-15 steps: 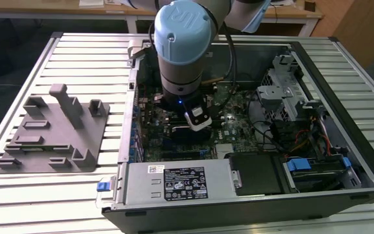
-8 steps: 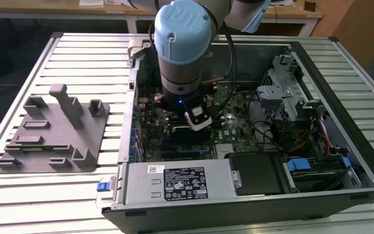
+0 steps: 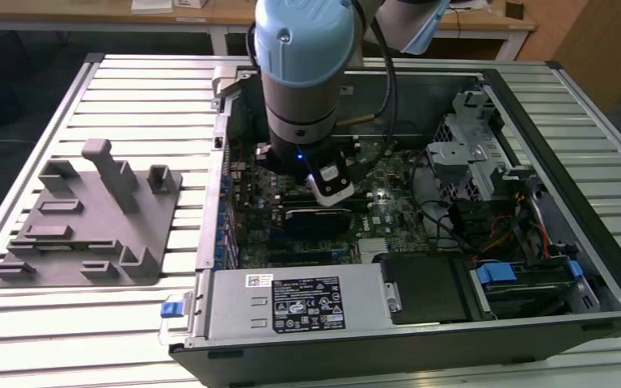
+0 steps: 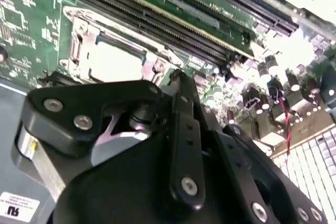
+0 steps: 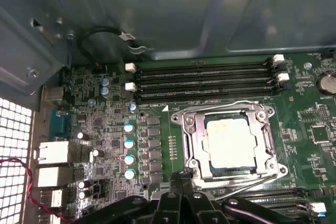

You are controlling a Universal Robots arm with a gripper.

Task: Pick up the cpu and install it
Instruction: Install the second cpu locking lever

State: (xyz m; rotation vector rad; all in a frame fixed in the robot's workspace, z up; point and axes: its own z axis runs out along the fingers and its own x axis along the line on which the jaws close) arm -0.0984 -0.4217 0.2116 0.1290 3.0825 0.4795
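Note:
The cpu (image 5: 231, 142), a small silvery square with a pale top, lies flat inside the square metal socket frame (image 5: 191, 129) on the green motherboard. In the second wrist view the cpu (image 4: 115, 61) sits just beyond my black gripper (image 4: 176, 77). My gripper (image 5: 181, 178) hovers at the socket's edge, shut with nothing held, its tips apart from the cpu. In the exterior view the arm reaches down into the open computer case, with the gripper (image 3: 329, 192) low over the motherboard.
The grey fixture (image 3: 84, 218) lies on the slatted table at the exterior view's left of the case (image 3: 419, 339). Memory slots (image 5: 205, 80) run beside the socket. A power supply (image 3: 289, 303), drive cage (image 3: 472, 153) and cables crowd the case.

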